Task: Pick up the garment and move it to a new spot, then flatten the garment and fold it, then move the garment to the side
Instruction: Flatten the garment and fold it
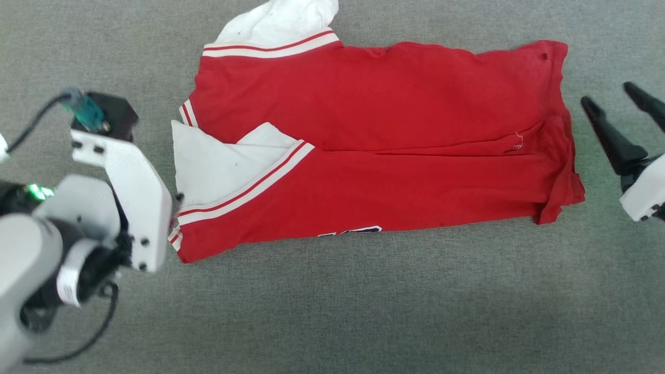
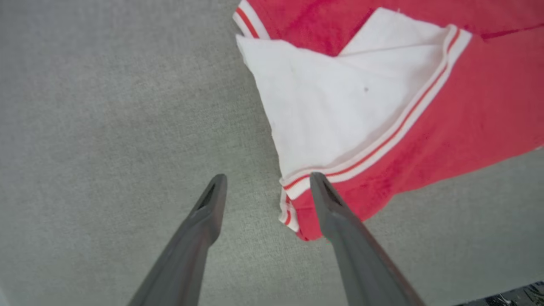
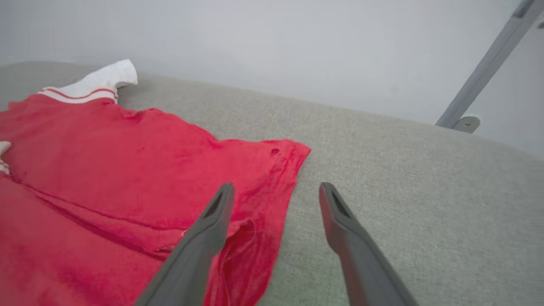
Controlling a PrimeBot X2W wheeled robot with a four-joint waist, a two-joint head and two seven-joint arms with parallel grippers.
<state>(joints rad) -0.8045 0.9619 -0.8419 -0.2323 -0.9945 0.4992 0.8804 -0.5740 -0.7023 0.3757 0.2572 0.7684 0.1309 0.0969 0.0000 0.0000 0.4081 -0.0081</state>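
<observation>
- The garment [image 1: 374, 145] lies folded lengthwise on the grey fabric surface [image 1: 363, 311]. It forms a long red band with its sleeves at the robot's left end and its hem at the right end.
- The head view takes in the whole fold. One white sleeve [image 1: 218, 166] is tucked flat on top, and the far sleeve [image 1: 280, 21] sticks out past the far edge.
- At the near edge a sliver of dark, white-outlined print [image 1: 350, 231] peeks out, too little to read.
- The left wrist view shows the left gripper [image 2: 265, 182] with jaws apart and empty. One finger [image 2: 335, 212] overlaps the striped near corner, held well above the cloth, and the other is over bare surface.
- The right gripper [image 1: 608, 94] hangs just beside the hem end, jaws spread and holding nothing.
- Its own wrist view adds a pale wall [image 3: 255, 42] and a slanted grey strut [image 3: 488, 63] behind the surface.
</observation>
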